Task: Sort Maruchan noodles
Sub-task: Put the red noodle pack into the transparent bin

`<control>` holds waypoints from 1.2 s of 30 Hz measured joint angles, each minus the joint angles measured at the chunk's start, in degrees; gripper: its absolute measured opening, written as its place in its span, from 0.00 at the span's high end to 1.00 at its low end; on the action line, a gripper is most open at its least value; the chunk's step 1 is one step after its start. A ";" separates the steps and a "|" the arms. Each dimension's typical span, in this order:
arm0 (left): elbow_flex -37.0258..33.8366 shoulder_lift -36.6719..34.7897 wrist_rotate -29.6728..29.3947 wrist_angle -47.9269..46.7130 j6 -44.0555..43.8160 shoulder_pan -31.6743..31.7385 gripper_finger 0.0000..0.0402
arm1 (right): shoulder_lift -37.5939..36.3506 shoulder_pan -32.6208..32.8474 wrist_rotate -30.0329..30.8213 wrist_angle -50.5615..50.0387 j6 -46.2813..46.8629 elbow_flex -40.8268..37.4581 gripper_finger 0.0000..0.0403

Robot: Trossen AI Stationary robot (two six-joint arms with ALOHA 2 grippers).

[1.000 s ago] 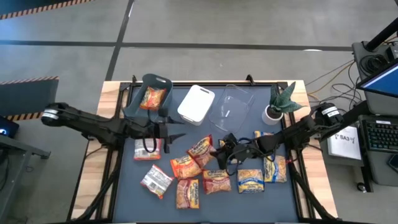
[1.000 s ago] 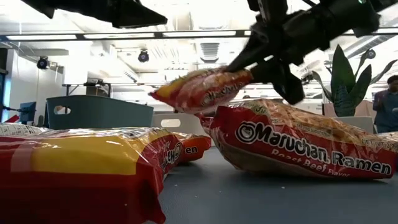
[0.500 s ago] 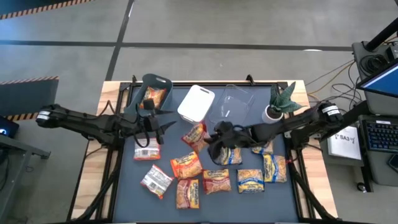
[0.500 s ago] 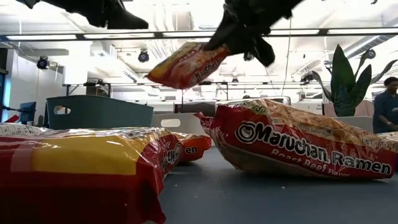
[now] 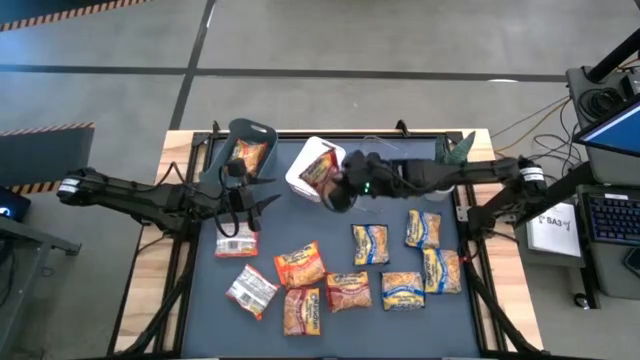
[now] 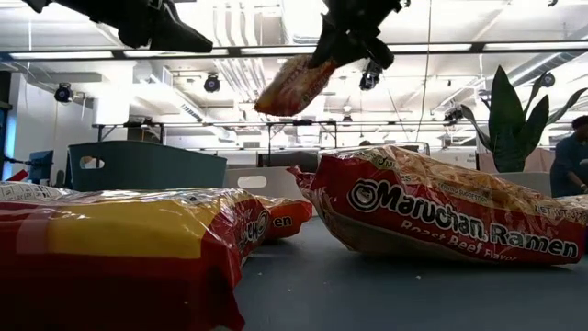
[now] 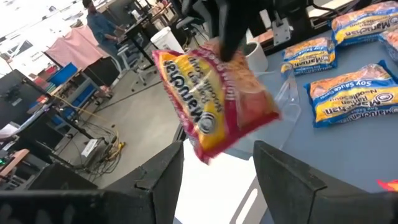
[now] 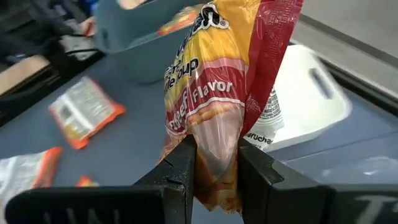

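Observation:
An orange-red noodle packet (image 5: 320, 168) hangs over the white bin (image 5: 303, 178), with my right gripper (image 5: 338, 183) shut on it. In the low view the packet (image 6: 294, 85) slants down from that gripper (image 6: 354, 41). My left gripper (image 5: 258, 205) stands open near the grey-green bin (image 5: 238, 140), which holds one orange packet (image 5: 248, 157). In the left wrist view the open fingers (image 7: 168, 177) frame the hanging packet (image 7: 214, 106) from a distance. Several more packets lie flat on the dark mat: whitish (image 5: 237, 243), orange (image 5: 300, 265) and blue-and-yellow (image 5: 370, 243). My right gripper pinches the orange-red packet between its two fingers (image 8: 185, 165), at one end of the packet (image 8: 214, 146). The fingers come slanting down from the table's right side. The packet is lifted clear, tilted, and hangs away from the fingers above the white bin.
A clear bin (image 5: 378, 165) sits right of the white one, and a potted plant (image 5: 447, 165) stands at the far right corner. In the low view a Roast Beef packet (image 6: 441, 207) and a red-and-yellow one (image 6: 119, 248) lie close to the camera. A person (image 6: 570, 156) stands beyond the table.
My right gripper has risen from the middle of the table and swung toward the far side, carrying the orange-red packet clear of the mat to above the white bin. The packet has tipped from nearly level to steeply slanting. My left gripper has drawn back a little toward the left.

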 joint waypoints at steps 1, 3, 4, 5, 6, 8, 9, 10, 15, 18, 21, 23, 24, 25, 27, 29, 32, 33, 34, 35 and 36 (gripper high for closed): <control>0.00 0.00 -0.56 -0.15 0.02 0.00 0.56 | 0.00 -0.96 -0.05 -1.95 -0.22 0.61 0.82; 0.00 -0.02 -1.92 -0.25 0.00 0.00 0.56 | 0.02 -2.96 -0.26 -7.29 -1.03 2.41 0.82; 0.00 -0.02 -2.65 -0.25 0.00 0.00 0.56 | 0.02 -3.97 -0.28 -9.94 -1.60 3.46 0.82; 0.00 -0.02 -3.27 -0.25 0.00 0.00 0.56 | 0.02 -4.97 -0.19 -12.41 -1.97 4.44 0.82; 0.00 -0.02 -3.75 -0.25 0.00 0.00 0.56 | 0.02 -6.01 -0.12 -15.04 -2.19 5.38 0.82; 0.00 -0.02 -3.93 -0.25 0.00 0.00 0.56 | 0.02 -7.87 -0.04 -20.62 -2.41 7.29 0.82; 0.00 -0.02 -3.95 -0.25 0.01 0.00 0.56 | 0.02 -8.73 -0.04 -23.47 -2.41 8.28 0.82; 0.00 -0.02 -3.95 -0.23 0.00 0.00 0.56 | 0.02 -9.56 -0.04 -26.23 -2.37 9.15 0.82; 0.00 -0.02 -3.95 -0.22 0.02 0.00 0.56 | -0.03 -12.56 0.15 -37.43 -1.92 8.21 0.82; 0.00 -0.02 -3.95 -0.21 0.03 0.00 0.56 | 0.00 -13.12 0.26 -37.64 -1.49 5.11 0.82; 0.00 -0.02 -3.95 -0.20 0.04 0.00 0.56 | 0.04 -13.05 0.13 -34.96 -2.87 1.25 0.82; 0.00 -0.02 -3.95 -0.19 0.04 0.00 0.56 | 0.04 -13.01 0.45 -31.83 -3.88 -1.40 0.82; 0.00 -0.02 -3.95 -0.17 0.04 0.00 0.56 | 0.02 -12.94 1.20 -30.01 -4.76 -2.62 0.82; 0.00 -0.02 -3.95 -0.19 0.04 0.00 0.56 | 0.04 -12.78 2.55 -28.18 -5.68 -4.00 0.82; 0.00 0.02 -3.95 -0.12 0.04 0.00 0.56 | 0.03 -12.77 5.01 -25.23 -8.15 -6.47 0.82; 0.00 0.04 -3.95 -0.13 0.24 0.00 0.56 | 0.02 -12.86 5.18 -21.34 -10.21 -8.94 0.82; 0.00 0.04 -3.95 -0.12 0.25 0.00 0.56 | 0.02 -13.65 5.53 -18.29 -12.61 -11.95 0.82; 0.00 0.04 -3.95 -0.12 0.24 0.00 0.56 | 0.02 -13.80 6.05 -16.76 -13.29 -12.90 0.82; 0.00 0.04 -3.95 -0.12 0.24 0.00 0.56 | 0.02 -13.96 6.32 -15.12 -14.05 -13.81 0.82; 0.00 0.04 -3.95 -0.10 0.24 0.00 0.56 | 0.02 -14.10 6.42 -13.53 -14.74 -14.69 0.81; 0.00 0.04 -3.95 -0.10 0.24 0.00 0.56 | 0.02 -14.12 6.45 -12.09 -15.56 -15.44 0.81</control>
